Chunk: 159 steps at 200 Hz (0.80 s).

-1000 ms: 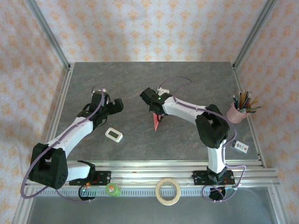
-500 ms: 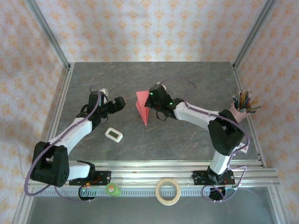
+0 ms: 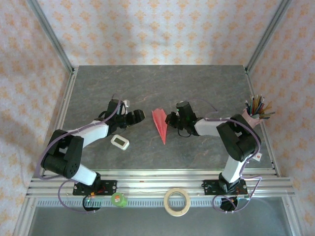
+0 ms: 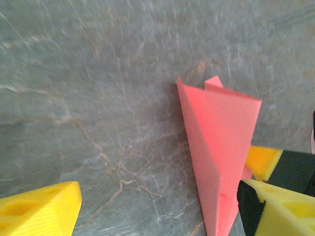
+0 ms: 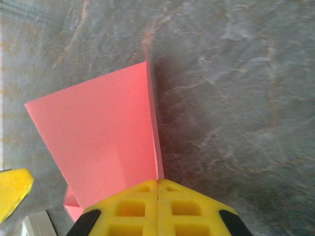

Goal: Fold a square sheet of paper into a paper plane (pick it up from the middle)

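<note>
Top view, read from the near edge outward. One tape roll (image 3: 177, 201) and one small green object (image 3: 118, 199) lie on the metal rail (image 3: 157, 184) between the two arm bases. Past the rail, on the grey marbled surface (image 3: 147, 83), there is one white rounded gadget (image 3: 120, 142) beside the left arm (image 3: 88, 132) and one small white tag-like item (image 3: 253, 155) beside the right arm (image 3: 211, 127).

At mid-surface is one paper plane (image 3: 160, 125), pink-red, with its point towards the near edge. The right fingers (image 5: 128, 211) are clenched on its wide end, and the paper's edge enters the seam between them. Whether the plane touches the surface cannot be told.

The left fingers (image 4: 39, 209) are spread wide and grasp nothing. In the left wrist view the plane lies between them, close to the right-hand one. At the far right stands one pink cup (image 3: 247, 119) holding many coloured pencils (image 3: 258, 105).
</note>
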Each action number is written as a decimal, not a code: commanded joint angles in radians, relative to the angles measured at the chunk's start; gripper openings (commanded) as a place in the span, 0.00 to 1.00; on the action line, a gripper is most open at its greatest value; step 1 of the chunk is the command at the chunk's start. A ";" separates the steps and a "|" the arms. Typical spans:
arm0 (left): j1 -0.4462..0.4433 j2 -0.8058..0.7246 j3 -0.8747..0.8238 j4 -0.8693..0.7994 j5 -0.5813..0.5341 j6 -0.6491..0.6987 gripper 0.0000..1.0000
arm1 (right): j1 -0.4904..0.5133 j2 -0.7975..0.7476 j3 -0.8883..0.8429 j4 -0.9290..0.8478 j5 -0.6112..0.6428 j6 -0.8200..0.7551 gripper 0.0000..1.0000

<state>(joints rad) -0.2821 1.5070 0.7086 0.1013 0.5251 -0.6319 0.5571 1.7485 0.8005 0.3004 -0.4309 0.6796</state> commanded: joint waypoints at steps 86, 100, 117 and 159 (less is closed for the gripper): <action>-0.179 0.162 0.121 0.091 -0.007 -0.165 0.66 | -0.022 -0.044 -0.022 0.020 -0.010 -0.026 0.02; -0.193 0.185 0.136 0.077 -0.025 -0.182 0.59 | -0.022 -0.045 -0.021 0.019 -0.008 -0.026 0.02; -0.204 0.204 0.151 0.064 -0.048 -0.196 0.53 | -0.023 -0.044 -0.021 0.021 -0.011 -0.026 0.02; -0.216 0.250 0.169 0.067 -0.054 -0.209 0.46 | -0.023 -0.042 -0.020 0.022 -0.011 -0.026 0.02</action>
<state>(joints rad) -0.4896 1.7271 0.8440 0.1631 0.5041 -0.8169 0.5377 1.7287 0.7723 0.3080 -0.4389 0.6754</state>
